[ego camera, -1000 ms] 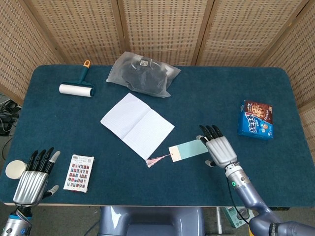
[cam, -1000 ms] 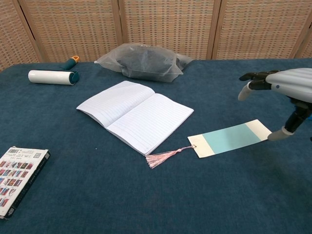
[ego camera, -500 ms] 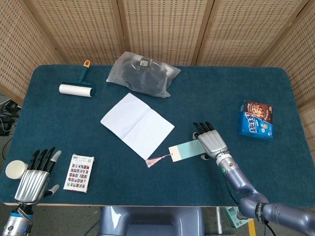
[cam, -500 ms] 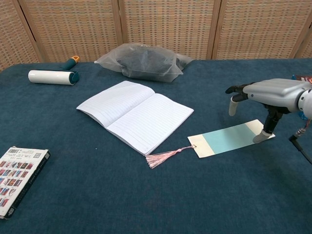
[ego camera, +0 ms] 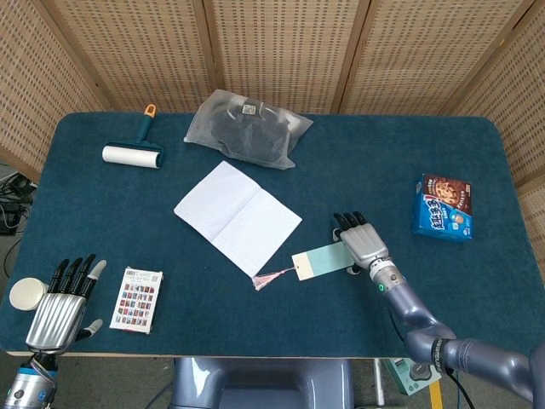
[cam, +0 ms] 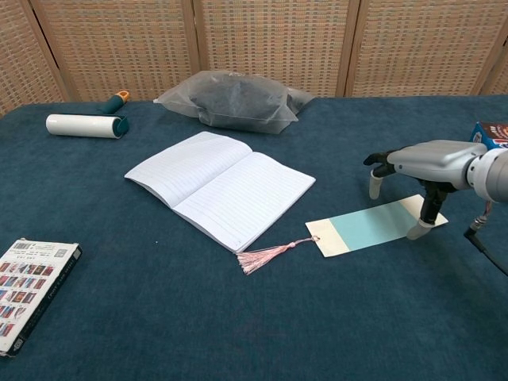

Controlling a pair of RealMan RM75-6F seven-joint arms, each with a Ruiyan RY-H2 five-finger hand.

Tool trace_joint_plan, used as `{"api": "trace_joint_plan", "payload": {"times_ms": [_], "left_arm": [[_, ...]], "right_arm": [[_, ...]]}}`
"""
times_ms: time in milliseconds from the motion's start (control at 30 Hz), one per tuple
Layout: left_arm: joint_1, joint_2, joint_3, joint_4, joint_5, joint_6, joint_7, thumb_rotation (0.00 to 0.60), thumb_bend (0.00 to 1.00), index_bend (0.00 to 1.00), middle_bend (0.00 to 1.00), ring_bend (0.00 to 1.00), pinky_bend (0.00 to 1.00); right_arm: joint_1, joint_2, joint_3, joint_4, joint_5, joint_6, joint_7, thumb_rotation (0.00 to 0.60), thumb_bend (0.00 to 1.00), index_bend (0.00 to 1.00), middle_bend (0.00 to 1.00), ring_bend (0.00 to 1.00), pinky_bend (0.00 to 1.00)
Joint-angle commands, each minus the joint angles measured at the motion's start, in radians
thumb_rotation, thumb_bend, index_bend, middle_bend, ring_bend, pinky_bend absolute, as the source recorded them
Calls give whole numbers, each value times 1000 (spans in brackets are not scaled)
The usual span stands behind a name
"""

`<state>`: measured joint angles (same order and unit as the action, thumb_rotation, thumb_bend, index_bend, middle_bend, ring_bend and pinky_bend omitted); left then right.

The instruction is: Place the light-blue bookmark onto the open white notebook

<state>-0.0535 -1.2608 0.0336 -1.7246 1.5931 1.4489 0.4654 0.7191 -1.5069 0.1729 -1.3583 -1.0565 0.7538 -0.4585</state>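
Observation:
The light-blue bookmark lies flat on the blue table, its pink tassel pointing at the notebook's near corner. The open white notebook lies just to its left, apart from the card. My right hand arches over the bookmark's right end with fingers spread. Its thumb tip rests at the card's near right edge, and the fingertips hang just past the far edge. My left hand stays at the front left edge, fingers apart and holding nothing.
A lint roller and a plastic bag of dark stuff lie at the back. A blue cookie box sits at the right, and a card box at the front left, with a white disc on the table at its left edge.
My right hand has moved left and down, from beside the bookmark's right end to over it, with the thumb now on the card. The bookmark and left hand have not moved.

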Motion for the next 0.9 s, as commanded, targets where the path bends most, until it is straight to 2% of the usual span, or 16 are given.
{"api": "trace_joint_plan", "payload": {"times_ms": [33,900], "left_arm": [[-2,-1,1,1,-2,-3,0,600,0,0,0,0,0],[-11,-3,2,7,-12,-4,-11,600,0,0,0,0,0]], "right_arm": [[8,-5,-6,9,4,-3,5,600,245,337,15,0,77],[50,-40,-55,51,29,-6,24,600,245,337,16,0,76]]}}
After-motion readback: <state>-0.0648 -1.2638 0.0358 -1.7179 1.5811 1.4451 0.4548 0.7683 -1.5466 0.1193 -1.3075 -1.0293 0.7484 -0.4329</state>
